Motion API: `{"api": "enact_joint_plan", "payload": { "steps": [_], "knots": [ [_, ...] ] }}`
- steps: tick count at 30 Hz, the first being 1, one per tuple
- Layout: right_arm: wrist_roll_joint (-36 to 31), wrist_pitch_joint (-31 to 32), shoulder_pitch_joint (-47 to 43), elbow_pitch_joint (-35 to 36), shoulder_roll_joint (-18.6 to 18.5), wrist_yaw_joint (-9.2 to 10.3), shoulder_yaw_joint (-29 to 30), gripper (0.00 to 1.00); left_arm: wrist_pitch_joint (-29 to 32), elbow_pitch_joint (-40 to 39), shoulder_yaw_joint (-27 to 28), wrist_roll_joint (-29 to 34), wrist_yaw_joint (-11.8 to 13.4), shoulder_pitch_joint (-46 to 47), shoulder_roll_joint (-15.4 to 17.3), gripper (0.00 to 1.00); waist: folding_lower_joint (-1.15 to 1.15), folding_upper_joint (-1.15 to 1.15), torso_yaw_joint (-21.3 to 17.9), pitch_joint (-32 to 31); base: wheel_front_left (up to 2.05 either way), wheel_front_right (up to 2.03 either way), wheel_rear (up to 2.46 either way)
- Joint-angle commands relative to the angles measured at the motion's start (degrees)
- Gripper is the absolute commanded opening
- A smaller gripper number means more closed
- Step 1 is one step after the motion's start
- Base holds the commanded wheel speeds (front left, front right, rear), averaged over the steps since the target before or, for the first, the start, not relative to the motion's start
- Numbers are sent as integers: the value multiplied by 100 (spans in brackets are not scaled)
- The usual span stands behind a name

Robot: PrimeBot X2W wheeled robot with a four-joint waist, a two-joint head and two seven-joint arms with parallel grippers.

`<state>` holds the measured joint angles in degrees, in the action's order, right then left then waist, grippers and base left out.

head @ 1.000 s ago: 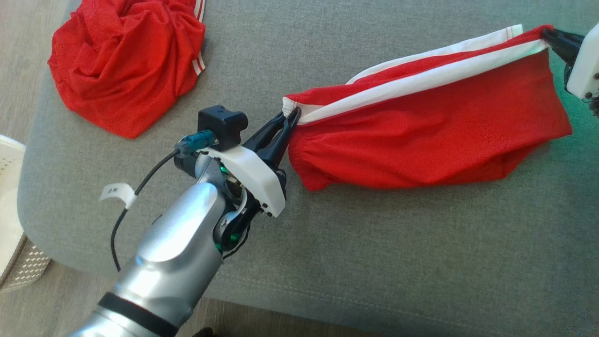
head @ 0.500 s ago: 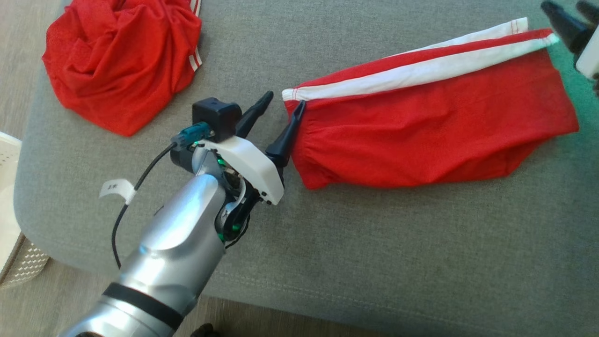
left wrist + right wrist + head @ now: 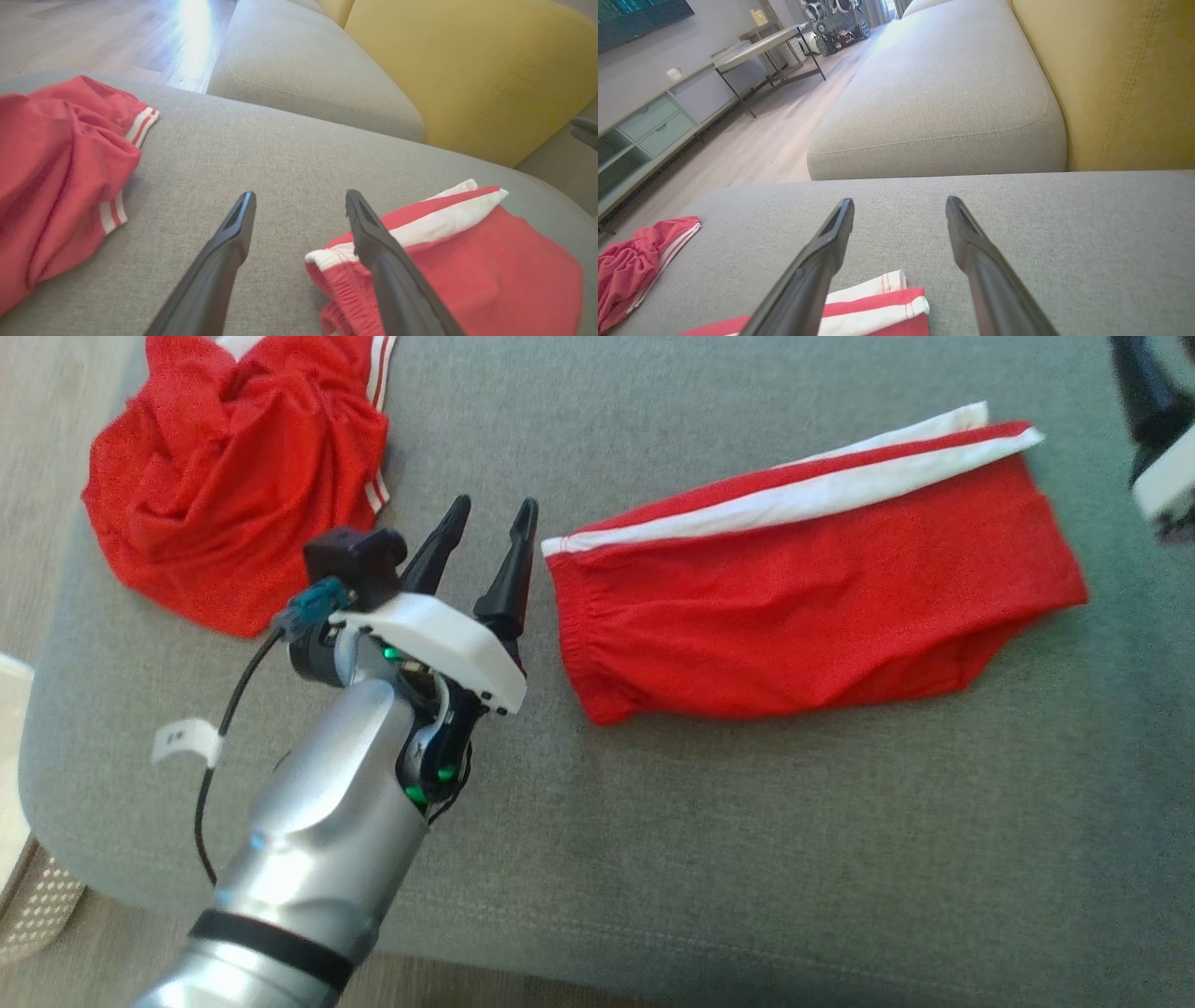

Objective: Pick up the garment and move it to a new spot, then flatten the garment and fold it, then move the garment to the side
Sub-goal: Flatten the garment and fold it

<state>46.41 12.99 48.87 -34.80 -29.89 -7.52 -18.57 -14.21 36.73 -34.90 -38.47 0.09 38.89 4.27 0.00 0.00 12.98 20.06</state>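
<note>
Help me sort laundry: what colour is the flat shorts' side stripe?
White stripe on red shorts; head view best.

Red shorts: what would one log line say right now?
garment: red shorts flat on grey cushion | left gripper: open, beside waistband | right gripper: open, near striped hem

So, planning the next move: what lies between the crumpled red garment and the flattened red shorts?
Bare grey cushion, with the open left tool over it; see the head view.
</note>
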Motion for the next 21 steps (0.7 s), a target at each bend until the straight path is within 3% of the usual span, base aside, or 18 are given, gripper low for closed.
{"api": "enact_joint_plan", "payload": {
  "steps": [1, 11, 17, 21],
  "knots": [
    [73, -278, -304, 305, 22, 3, -45, 100, -67, -248, 264, 41, 60, -42, 158, 100, 0, 0, -125, -306, 0, 0, 0],
    [-454, -1100, -1183, 1019, 246, 3, 14, 100, -77, -1317, 902, 511, 306, -810, 115, 100, 0, 0, -403, -1019, 0, 0, 0],
    [-1104, -1430, -2056, 1508, 737, 3, 490, 100, -78, -2006, 1159, 1266, 620, -1575, 52, 100, 0, 0, -590, -1461, 0, 0, 0],
    [-1955, -1524, -2969, 2074, 1171, 3, 825, 100, -78, -2365, 1405, 1548, 712, -2252, -33, 100, 0, 0, -766, -1718, 0, 0, 0]
  ]
}}
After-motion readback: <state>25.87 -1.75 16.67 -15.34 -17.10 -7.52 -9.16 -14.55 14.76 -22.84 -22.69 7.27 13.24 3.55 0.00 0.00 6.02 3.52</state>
